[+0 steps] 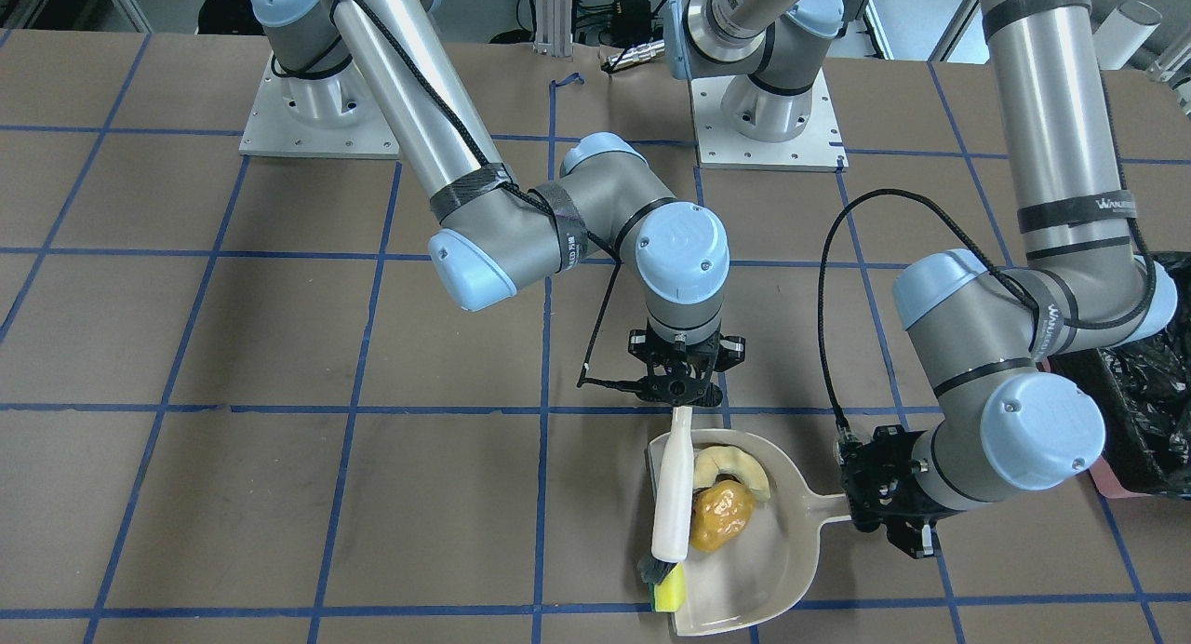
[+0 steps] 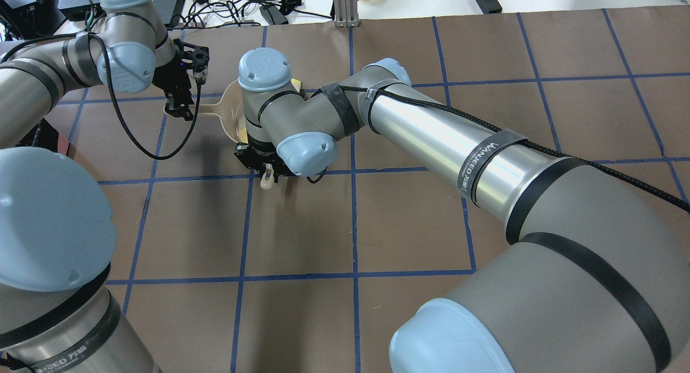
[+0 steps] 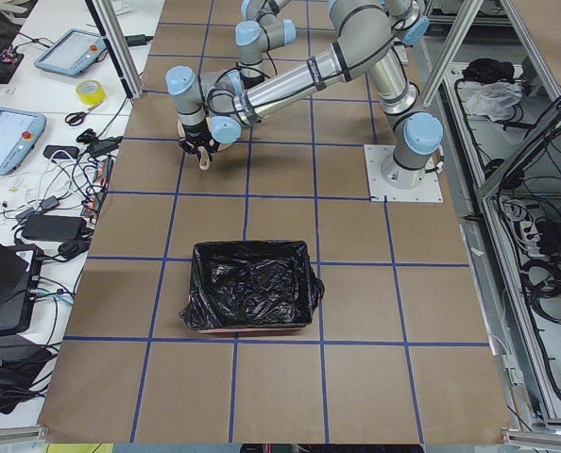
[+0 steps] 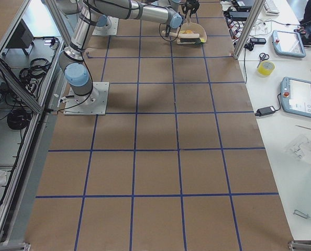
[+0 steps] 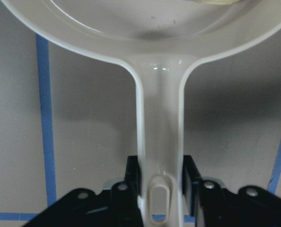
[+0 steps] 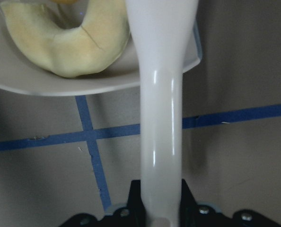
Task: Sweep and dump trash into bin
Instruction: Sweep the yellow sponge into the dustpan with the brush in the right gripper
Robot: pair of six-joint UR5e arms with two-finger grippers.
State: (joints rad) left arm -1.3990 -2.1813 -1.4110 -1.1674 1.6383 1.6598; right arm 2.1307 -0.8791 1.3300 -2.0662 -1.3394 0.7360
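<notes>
A beige dustpan lies on the table. In it are the pale half-ring and the golden-brown lump. The yellow sponge wedge sits at the pan's open edge, against the bristles of the beige brush. My right gripper is shut on the brush handle, with the half-ring just beyond it. My left gripper is shut on the dustpan handle. The bin, pink with a black bag, stands apart on my left.
The brown table has blue tape grid lines. My right arm's wrist hides most of the dustpan in the overhead view. Cables, tablets and tape lie on the white side bench beyond the table's far edge.
</notes>
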